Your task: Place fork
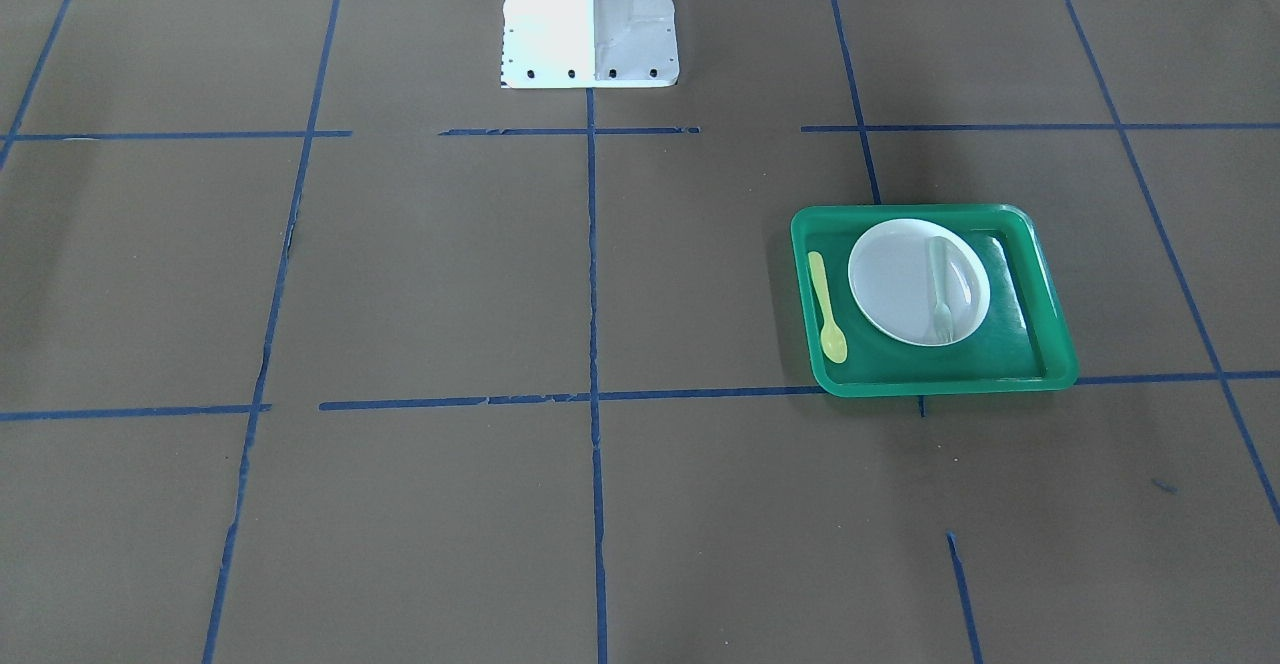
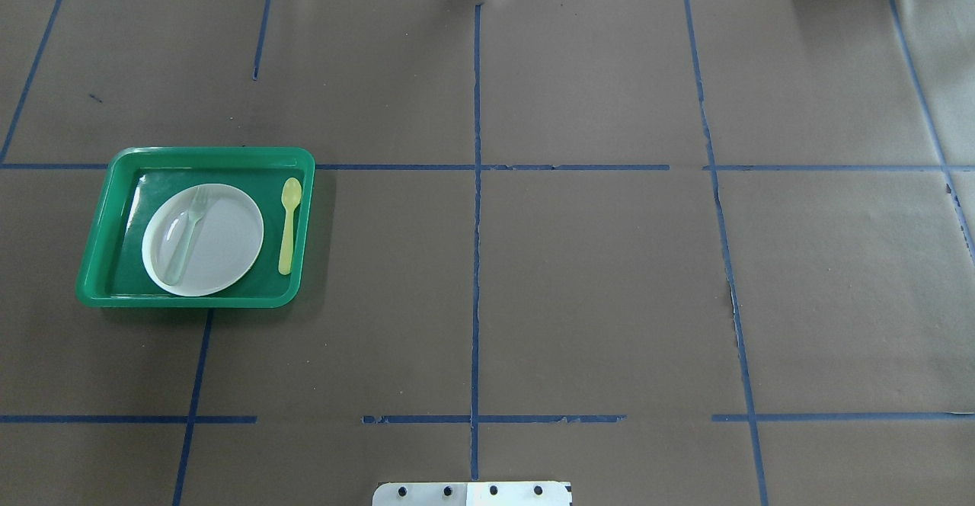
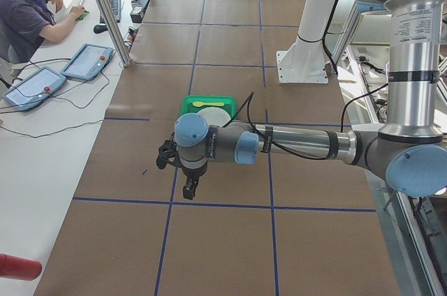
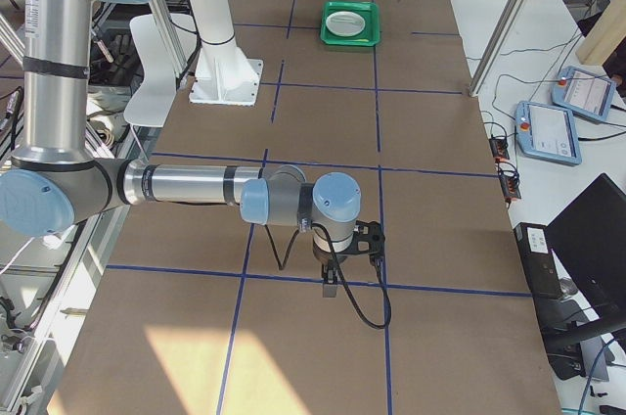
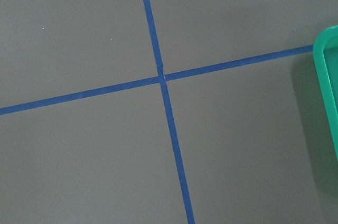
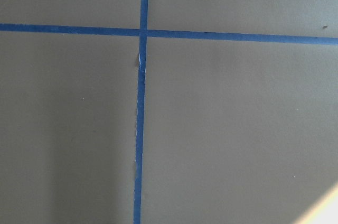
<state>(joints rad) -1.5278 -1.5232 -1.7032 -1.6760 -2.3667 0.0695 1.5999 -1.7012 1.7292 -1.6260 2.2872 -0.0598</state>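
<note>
The pale mint fork lies on the left part of the white plate, tines toward the far side of the table, as the overhead view shows. The plate sits in a green tray. A yellow spoon lies in the tray to the right of the plate. My left gripper hangs above the table, away from the tray; I cannot tell whether it is open or shut. My right gripper is far from the tray at the other end; I cannot tell its state either.
Brown paper with blue tape lines covers the table. The tray's edge shows at the right of the left wrist view. The robot's white base stands at mid-table. An operator sits at a side desk with tablets.
</note>
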